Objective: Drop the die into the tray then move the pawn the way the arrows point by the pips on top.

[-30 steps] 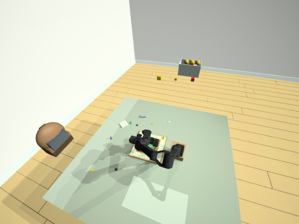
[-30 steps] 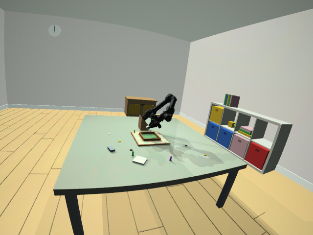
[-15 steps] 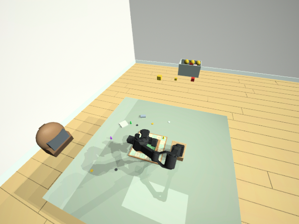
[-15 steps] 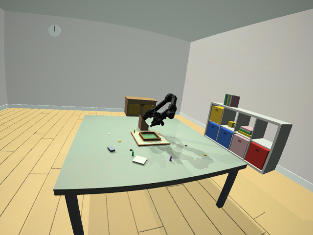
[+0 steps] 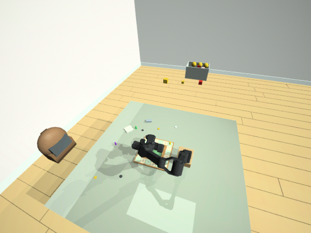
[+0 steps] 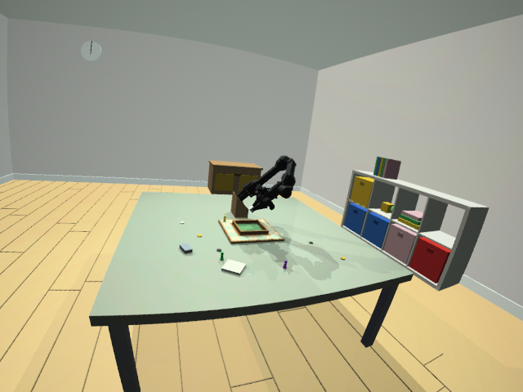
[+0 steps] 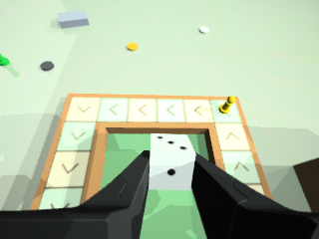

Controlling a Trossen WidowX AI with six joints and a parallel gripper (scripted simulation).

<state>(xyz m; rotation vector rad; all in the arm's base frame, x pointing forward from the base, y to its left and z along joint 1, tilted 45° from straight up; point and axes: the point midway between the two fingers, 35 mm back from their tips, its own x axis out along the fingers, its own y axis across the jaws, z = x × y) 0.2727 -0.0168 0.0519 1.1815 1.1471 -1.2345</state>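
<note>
My gripper is shut on the white die, above the green-floored dice tray. The die's upper face shows three pips and the face towards the wrist camera shows one. The board lies around the tray, with arrows on its squares. The yellow pawn stands on the corner square at the upper right of the wrist view. The arrows along the top row there point left. The arm hides part of the board and the fingertips in the top view.
A green pawn, a white pad, a blue-grey block and several small discs lie beyond the board. A purple pawn stands off to one side. The wooden block is by the arm's base.
</note>
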